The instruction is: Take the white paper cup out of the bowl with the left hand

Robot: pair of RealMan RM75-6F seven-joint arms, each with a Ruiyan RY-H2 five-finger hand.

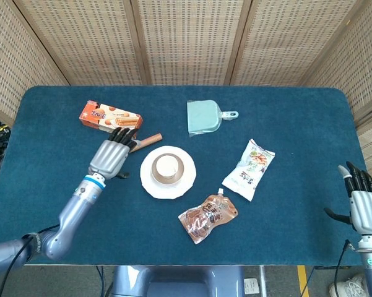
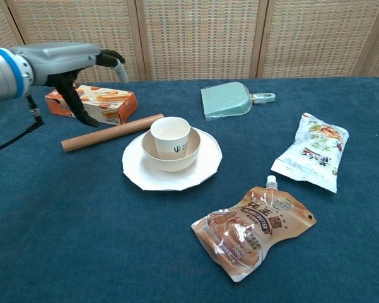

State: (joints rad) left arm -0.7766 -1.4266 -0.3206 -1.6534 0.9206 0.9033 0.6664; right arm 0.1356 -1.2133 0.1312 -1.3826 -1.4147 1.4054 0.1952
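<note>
The left hand (image 1: pixel 111 158) hovered left of centre in the head view, its fingers apart and holding nothing, spread above the wooden rolling pin (image 2: pixel 111 132) and just short of the plate, a posture that looked suited to reaching in from the side over the cup's rim. Just to its right, at the middle of the frame, the white paper cup (image 2: pixel 170 136) stood upright inside the shallow beige bowl (image 2: pixel 152 155), which sat on a white plate (image 2: pixel 139 173); nothing touched the cup, so the lift was judged not yet begun. The rolling pin lay diagonally beside the plate's upper left edge, and an orange biscuit box (image 1: pixel 110 119) lay beyond it, both near enough that the hand's path might brush them. Farther out lay a pale green dustpan (image 1: pixel 204 116) at upper centre, a white snack bag (image 1: pixel 249 169) right of centre and a brown spouted pouch (image 1: pixel 207 217) below. The right hand (image 1: pixel 363 206) waited at the lower right edge, fingers apart and empty, well clear.
</note>
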